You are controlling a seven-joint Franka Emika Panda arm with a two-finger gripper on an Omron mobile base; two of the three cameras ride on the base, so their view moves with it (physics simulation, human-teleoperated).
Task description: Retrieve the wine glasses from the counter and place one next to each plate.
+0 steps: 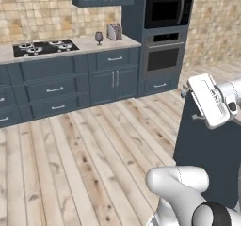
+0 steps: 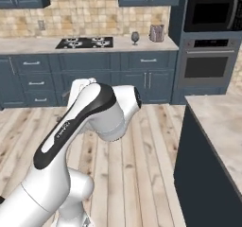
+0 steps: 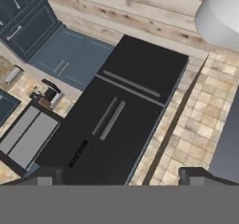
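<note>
One dark grey wine glass (image 1: 99, 37) stands upright on the beige counter (image 1: 84, 45), between the black hob and the silver toaster; from the other side the wine glass (image 2: 135, 37) shows on the same counter (image 2: 142, 45). My gripper (image 1: 189, 105) hangs high over the wooden floor, far from the glass, beside the island's corner. In the hand view my gripper (image 3: 119, 181) is open with nothing between its fingertips (image 3: 44, 179), and it looks toward a black fridge. The plates are out of view.
A silver toaster (image 1: 114, 31) stands right of the glass, with the gas hob (image 1: 44, 47) to its left. The dark oven tower (image 1: 164, 36) ends the counter run. A dark island (image 2: 220, 126) with a beige top stands close at the right. Wooden floor lies between.
</note>
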